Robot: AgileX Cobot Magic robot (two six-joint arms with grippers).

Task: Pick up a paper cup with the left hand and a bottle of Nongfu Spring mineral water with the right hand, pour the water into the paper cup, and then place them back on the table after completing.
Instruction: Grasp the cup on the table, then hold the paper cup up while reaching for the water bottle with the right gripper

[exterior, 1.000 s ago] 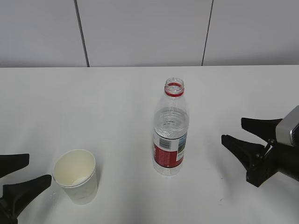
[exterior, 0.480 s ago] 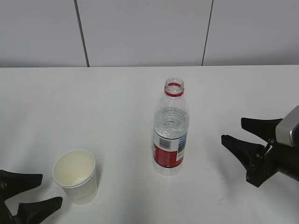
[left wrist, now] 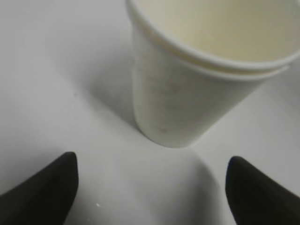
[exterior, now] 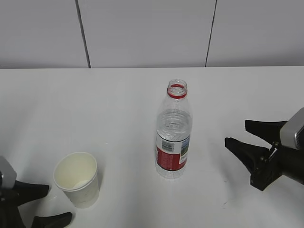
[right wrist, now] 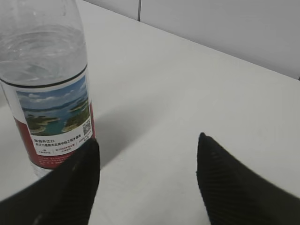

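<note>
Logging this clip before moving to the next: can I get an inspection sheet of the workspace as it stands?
Surface: white table, faint scuff marks.
Job's things: paper cup upright, looks like two nested; uncapped water bottle upright, partly filled, red label.
Clutter: nothing seen.
Grippers: left gripper open, beside the cup, not touching; right gripper open, apart from the bottle, empty.
Cables: nothing seen.
Surroundings: grey panelled wall behind the table.

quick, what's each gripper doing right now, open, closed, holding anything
Left gripper: open, empty, just short of the white paper cup.
Right gripper: open, empty, beside the clear plastic water bottle.
</note>
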